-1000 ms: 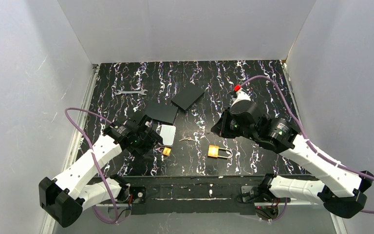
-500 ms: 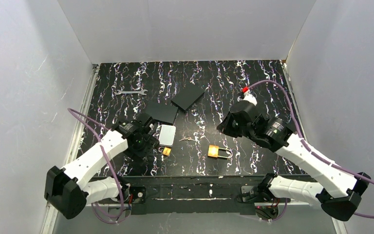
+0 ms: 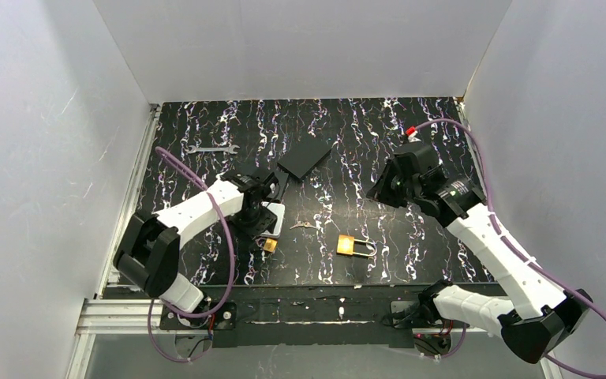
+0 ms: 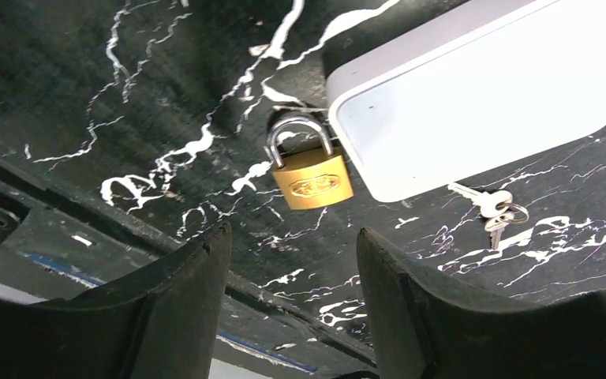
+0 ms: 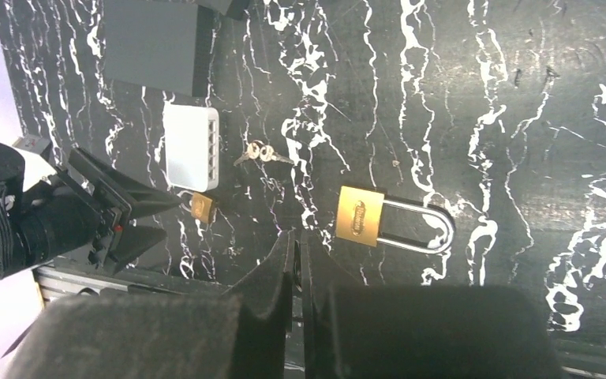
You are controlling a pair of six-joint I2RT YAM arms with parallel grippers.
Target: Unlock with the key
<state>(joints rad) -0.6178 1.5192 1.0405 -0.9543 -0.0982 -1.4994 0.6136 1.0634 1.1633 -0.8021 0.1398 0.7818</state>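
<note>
Two keys [image 4: 493,209], seemingly on one ring, lie on the desk [image 3: 347,126] beside a white box [image 4: 473,103], between the small padlock [image 4: 312,175] and the large padlock [image 5: 379,219]. The left gripper [image 4: 292,233] hovers over the small padlock, partly open and empty. The right gripper [image 5: 296,245] is closed on nothing.

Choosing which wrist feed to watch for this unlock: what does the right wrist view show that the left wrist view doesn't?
Only the right wrist view: the large padlock, a dark grey box and the shut right gripper. Only the left wrist view: up close, the shackle of the small padlock beside a corner of the white box. Both: small padlock, white box, keys, left gripper.
</note>
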